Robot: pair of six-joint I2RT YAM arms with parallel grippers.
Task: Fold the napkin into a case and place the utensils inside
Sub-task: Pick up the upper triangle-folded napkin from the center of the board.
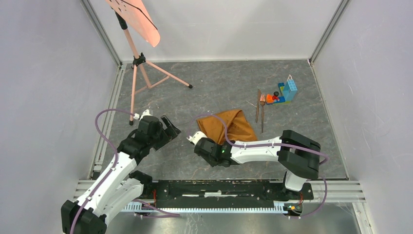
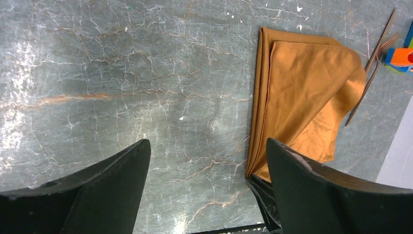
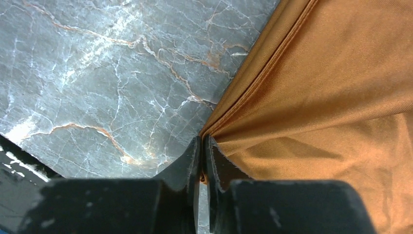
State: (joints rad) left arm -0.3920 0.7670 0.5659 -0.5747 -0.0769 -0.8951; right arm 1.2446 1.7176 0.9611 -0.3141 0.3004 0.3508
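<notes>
- On the grey marble tabletop (image 1: 219, 87), abt mid-table, sits the napkin (image 1: 238, 127). It's folded to a rough triangle w/ several layers, not yet a finished case by my read.
- right gripper (image 3: 202, 144): jaws together, clamped on the napkin's near-left corner. Cloth is pinched btwn the fingers and pleats fan out from the pinch.
- left gripper (image 2: 208, 144): jaws wide apart, nothing btwn them, over bare table just left of the napkin's folded edge.
- Key relation: that folded edge runs roughly away from me and lies to the right of my left jaws. Right arm is on the cloth, left is beside it w/o contact.
- the utensils (image 1: 262, 119), a fork (image 1: 263, 102) and a thin knife (image 1: 258, 105), lie side by side w/ long axes pointing away from me. They're just off the napkin's far-right side, next to the toy bricks (image 1: 284, 91). Right arm is nearer them.
- Views: top cam gives the layout, but the right wrist hides the pinch. Right wrist cam shows the grip but no utensils. Left wrist cam shows the stacked layers along the fold, plus the utensils at its top-right.
</notes>
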